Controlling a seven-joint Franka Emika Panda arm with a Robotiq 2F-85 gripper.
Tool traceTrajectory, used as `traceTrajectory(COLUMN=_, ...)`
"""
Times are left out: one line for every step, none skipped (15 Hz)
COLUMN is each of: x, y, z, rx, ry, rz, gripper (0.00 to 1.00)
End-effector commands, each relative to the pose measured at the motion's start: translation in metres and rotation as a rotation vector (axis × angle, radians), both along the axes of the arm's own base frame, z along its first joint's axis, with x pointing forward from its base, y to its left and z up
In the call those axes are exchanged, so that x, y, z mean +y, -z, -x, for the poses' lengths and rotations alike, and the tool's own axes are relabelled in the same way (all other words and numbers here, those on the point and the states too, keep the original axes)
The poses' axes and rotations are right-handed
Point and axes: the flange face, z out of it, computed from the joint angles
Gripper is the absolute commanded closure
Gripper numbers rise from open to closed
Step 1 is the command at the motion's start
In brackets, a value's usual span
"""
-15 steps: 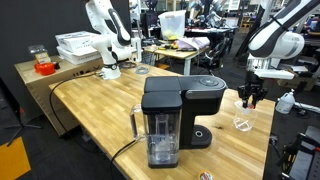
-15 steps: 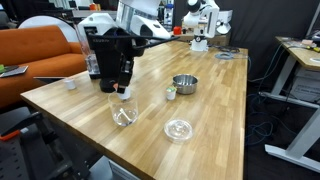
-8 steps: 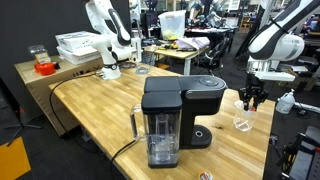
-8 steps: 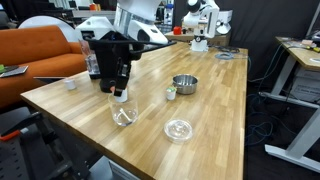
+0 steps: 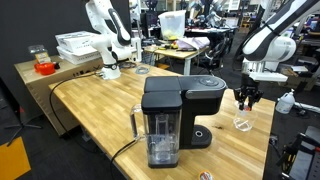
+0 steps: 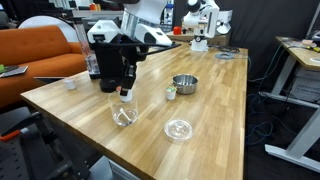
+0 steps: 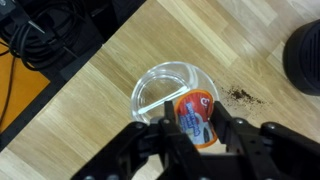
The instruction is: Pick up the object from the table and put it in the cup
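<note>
Your end effector (image 7: 196,128) has drifted slightly sideways over the last second and now hangs above the cup (image 6: 124,115), pinching the object (image 7: 195,110) (orange and white, label unreadable). The cup stands near an edge of the surface (image 6: 220,100) and holds a white stick; release looks feasible. The metal bowl (image 6: 184,84) stands mid-surface, contents indiscernible.

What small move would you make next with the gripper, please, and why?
Probably a slight shift to centre, then a short descent before opening. The gripper is shut on the orange-and-white object, which hangs above the clear cup. In the wrist view it looks nearer the cup's edge than its middle.
</note>
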Motion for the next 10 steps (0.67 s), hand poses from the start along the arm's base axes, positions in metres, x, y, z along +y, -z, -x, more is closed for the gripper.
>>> traceTrajectory(x=-0.004, y=0.003, z=-0.010, rx=-0.007, ry=-0.002, rz=-0.003, gripper=0.72)
traceTrajectory(x=-0.006, y=0.004, z=-0.010, rx=-0.004, ry=-0.001, rz=-0.005, gripper=0.71)
traceTrajectory(x=-0.007, y=0.005, z=-0.010, rx=-0.001, ry=0.000, rz=-0.006, gripper=0.71)
traceTrajectory(x=-0.008, y=0.006, z=-0.009, rx=0.002, ry=0.003, rz=-0.007, gripper=0.70)
traceTrajectory(x=-0.010, y=0.008, z=-0.008, rx=0.005, ry=0.006, rz=-0.009, gripper=0.70)
traceTrajectory(x=-0.012, y=0.009, z=-0.006, rx=0.008, ry=0.011, rz=-0.010, gripper=0.70)
traceTrajectory(x=-0.013, y=0.010, z=-0.004, rx=0.010, ry=0.016, rz=-0.012, gripper=0.70)
traceTrajectory(x=-0.015, y=0.010, z=-0.003, rx=0.011, ry=0.021, rz=-0.012, gripper=0.70)
traceTrajectory(x=-0.017, y=0.010, z=-0.003, rx=0.012, ry=0.024, rz=-0.013, gripper=0.70)
traceTrajectory(x=-0.018, y=0.011, z=-0.002, rx=0.012, ry=0.028, rz=-0.013, gripper=0.66)
